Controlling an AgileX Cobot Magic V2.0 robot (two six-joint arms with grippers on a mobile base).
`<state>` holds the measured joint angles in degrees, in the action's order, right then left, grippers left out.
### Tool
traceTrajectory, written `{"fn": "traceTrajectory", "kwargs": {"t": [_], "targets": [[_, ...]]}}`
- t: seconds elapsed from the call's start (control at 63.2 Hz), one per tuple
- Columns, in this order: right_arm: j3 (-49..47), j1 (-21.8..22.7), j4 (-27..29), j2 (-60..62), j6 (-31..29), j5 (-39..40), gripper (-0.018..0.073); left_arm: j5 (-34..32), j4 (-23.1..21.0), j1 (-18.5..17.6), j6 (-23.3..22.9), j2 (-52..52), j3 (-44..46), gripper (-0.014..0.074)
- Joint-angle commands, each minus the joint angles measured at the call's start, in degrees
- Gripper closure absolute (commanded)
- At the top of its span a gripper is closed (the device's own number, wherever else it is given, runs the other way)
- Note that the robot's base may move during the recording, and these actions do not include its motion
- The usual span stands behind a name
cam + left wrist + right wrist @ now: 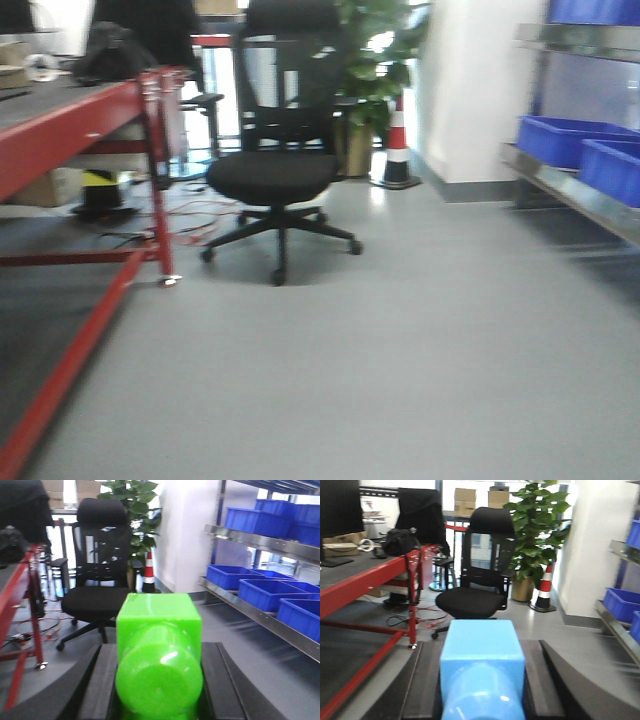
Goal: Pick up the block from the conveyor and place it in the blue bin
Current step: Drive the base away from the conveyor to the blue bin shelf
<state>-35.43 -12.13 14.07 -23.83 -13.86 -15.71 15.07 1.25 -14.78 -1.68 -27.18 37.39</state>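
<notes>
A grey floor (400, 350) takes up most of the front view, which is slightly blurred. Along its left edge runs the conveyor (70, 130), its dark belt lying flat on a red-painted frame whose legs reach the floor. A white wall (465, 90) stands at the back right. Next to it a steel shelf (260, 542) runs down the right side with the blue bins (565, 140) set in rows on its levels, well apart from the conveyor. A black office chair (275, 175) stands on the floor between the two, just beside the conveyor's end leg. A leafy potted plant (537, 535) stands behind the chair. Where the block lies cannot be told from any view. In the left wrist view the left gripper (160, 680) fills the lower middle: a glossy green piece (159, 625), square-edged above and rounded below, sits between two dark sloping sides. The right gripper (482, 680) looks the same, with a light blue piece (481, 645) in that place. Whether these pieces belong to the grippers or are held cannot be told, nor how far either pincer is open. A black bag (400, 541) rests on the conveyor's far end. A red-and-white cone (397, 150) stands by the wall's corner, near the plant. Thin red cables (195, 215) trail over the floor near the chair's base.
</notes>
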Motion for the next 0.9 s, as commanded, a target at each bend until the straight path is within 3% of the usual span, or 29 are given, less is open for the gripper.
{"fn": "traceTrajectory", "kwargs": {"t": [0.0, 0.885], "targets": [[0.11, -0.13, 0.22, 0.21, -0.31, 1.07, 0.0721, -1.15, 0.01, 0.15, -0.49, 0.11, 0.04, 0.0707], [0.11, -0.13, 0.22, 0.21, -0.31, 1.07, 0.0721, -1.15, 0.01, 0.15, -0.49, 0.11, 0.04, 0.0707]]}}
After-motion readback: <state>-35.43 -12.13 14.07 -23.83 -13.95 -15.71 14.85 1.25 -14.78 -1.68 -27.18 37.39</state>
